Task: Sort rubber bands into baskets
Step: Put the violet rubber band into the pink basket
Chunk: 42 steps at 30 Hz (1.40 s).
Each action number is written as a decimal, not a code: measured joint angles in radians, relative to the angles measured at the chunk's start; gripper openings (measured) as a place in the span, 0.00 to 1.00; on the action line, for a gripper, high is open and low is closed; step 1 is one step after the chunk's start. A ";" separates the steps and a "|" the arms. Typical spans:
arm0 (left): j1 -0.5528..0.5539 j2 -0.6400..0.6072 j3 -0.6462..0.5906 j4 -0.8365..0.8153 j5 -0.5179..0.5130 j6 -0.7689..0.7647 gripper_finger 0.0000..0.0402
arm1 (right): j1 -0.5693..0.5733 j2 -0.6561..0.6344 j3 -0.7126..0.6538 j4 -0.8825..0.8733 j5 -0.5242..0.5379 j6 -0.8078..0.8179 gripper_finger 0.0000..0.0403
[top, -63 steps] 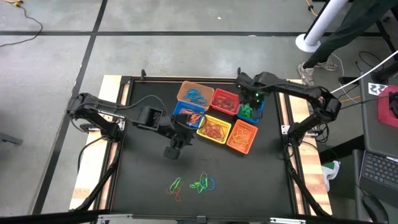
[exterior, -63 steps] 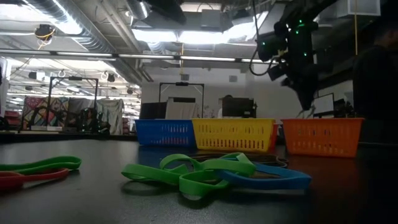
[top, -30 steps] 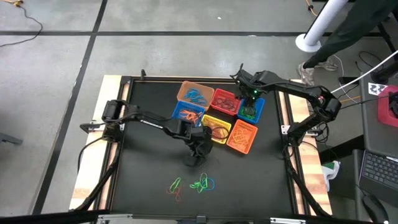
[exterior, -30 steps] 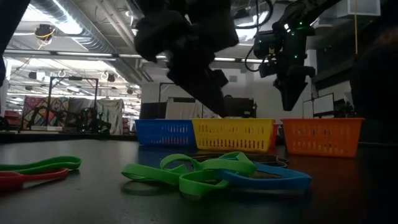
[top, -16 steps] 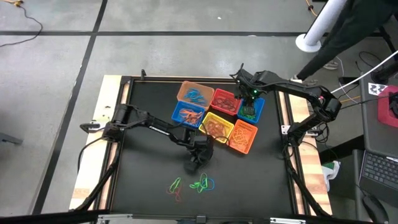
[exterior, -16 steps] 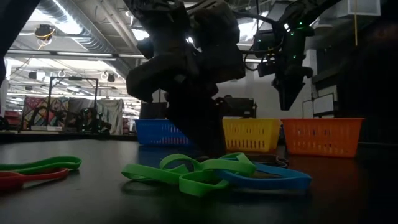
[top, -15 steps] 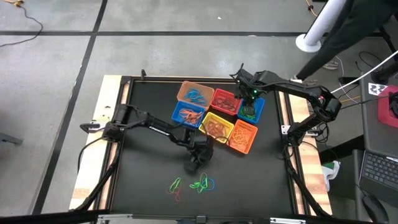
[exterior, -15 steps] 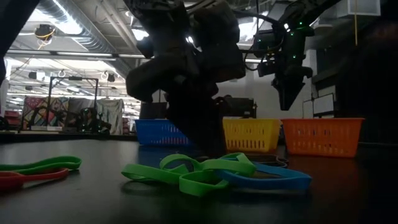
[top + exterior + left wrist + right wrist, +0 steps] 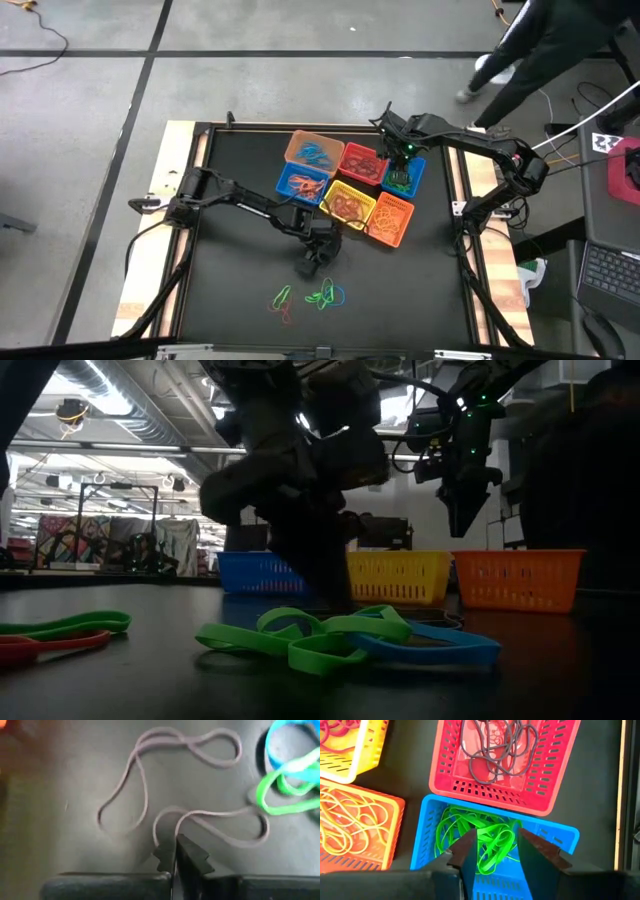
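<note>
Left claw (image 9: 175, 851) pinched shut on thin grey rubber band (image 9: 210, 822) lying just ahead on tabletop (image 9: 60, 780), loop running crosswise; right claw (image 9: 495, 845) part open over green-filled blue basket (image 9: 550, 832)

Rubber bands (image 9: 325, 295) loose (baskets (image 9: 349, 186) clustered)

Two dark, near-black jointed arms. The left arm (image 9: 250, 205) is slim, with black cables trailing near its base at the frame's left. The right arm (image 9: 480, 150) carries small green lights by its wrist. Both grippers' fingers (image 9: 190, 855) are black, with stepped, notched tips.
</note>
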 joint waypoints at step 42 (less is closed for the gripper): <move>0.481 -0.176 0.001 0.548 -0.090 0.103 0.01 | 0.683 -0.001 0.000 0.013 0.049 0.334 0.35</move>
